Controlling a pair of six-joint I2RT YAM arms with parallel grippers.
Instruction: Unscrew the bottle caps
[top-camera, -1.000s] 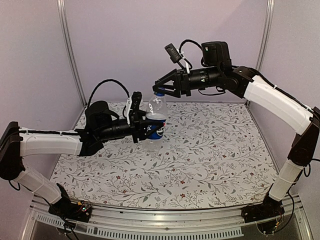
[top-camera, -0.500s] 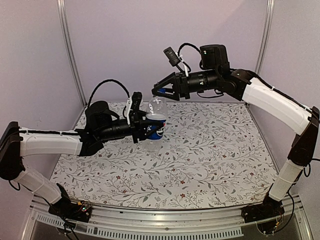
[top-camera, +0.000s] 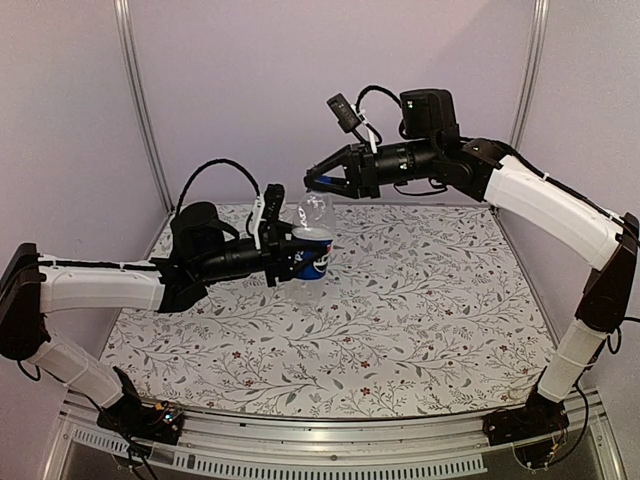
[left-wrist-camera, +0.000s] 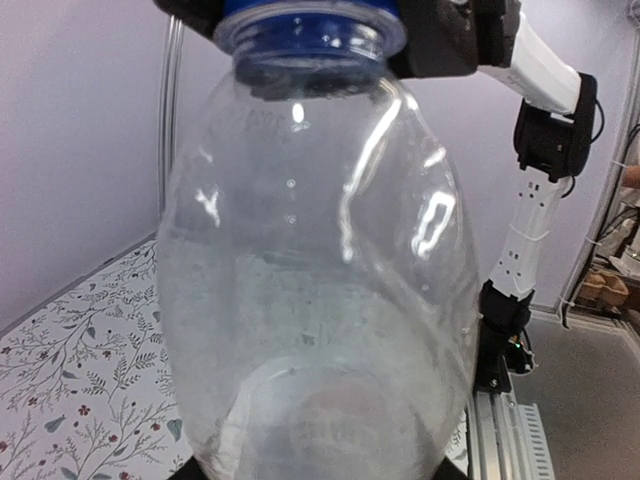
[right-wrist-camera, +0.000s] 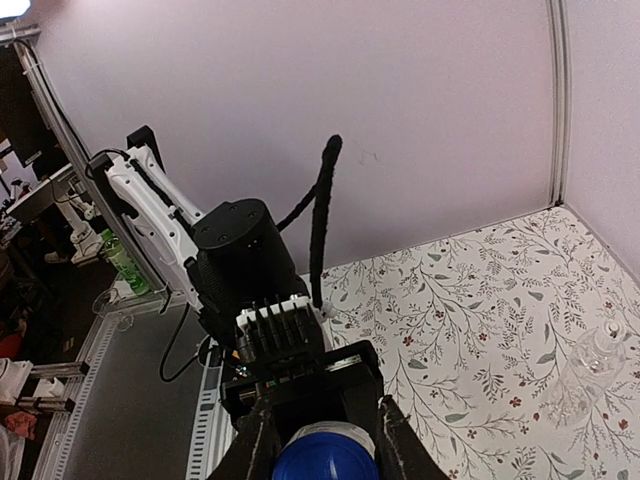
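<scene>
The Pepsi bottle stands upright above the table, and my left gripper is shut on its labelled middle from the left. In the left wrist view the bottle's clear body fills the frame. The blue cap sits on its neck. My right gripper reaches in from the right at neck height. In the right wrist view my right gripper is shut on the blue cap, one finger on each side. A clear, unlabelled bottle lies on the table at the right edge; its cap cannot be made out.
The table has a floral cloth. Purple walls with metal posts close the back and sides. An aluminium rail runs along the near edge between the arm bases.
The right gripper's jaws, which stood apart around the bottle's top, have closed on the blue cap. The left arm and the bottle have not moved.
</scene>
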